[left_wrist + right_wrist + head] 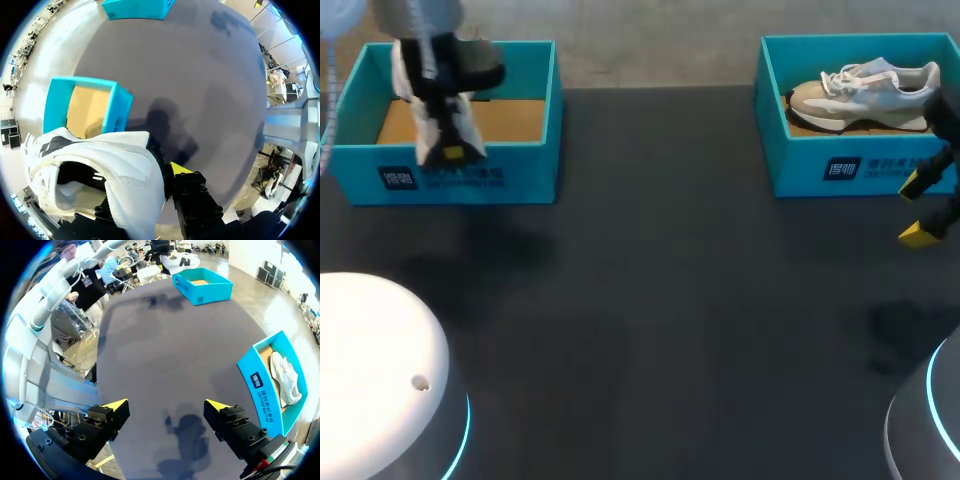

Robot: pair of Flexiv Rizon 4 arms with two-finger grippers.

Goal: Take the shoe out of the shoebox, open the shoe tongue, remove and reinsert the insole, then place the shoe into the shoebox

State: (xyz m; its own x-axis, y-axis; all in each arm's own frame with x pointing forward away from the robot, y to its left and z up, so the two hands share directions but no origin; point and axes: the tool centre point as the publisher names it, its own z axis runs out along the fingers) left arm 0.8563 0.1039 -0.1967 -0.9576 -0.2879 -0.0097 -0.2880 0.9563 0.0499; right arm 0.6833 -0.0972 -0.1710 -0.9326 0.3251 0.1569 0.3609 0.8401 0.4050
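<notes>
Shoe (470, 128), white, hangs clamped in the left gripper (450, 150) above the far-left shoebox (520, 170), hiding one fingertip; right gripper (167, 405) fingers stand apart.

In the left wrist view the white shoe (125, 170) covers one finger of the left gripper (162, 172), so only a single yellow tip shows beside it. Part of the shoe is cut off by the bottom edge. In the head view the shoe hides a stretch of the left shoebox (360, 110), and the left arm (415, 15) is cut off at the upper edge. The right shoebox (790, 150) is cut by the side edge. There the right arm (948, 110) covers the heel of the grey shoe (865, 90).
</notes>
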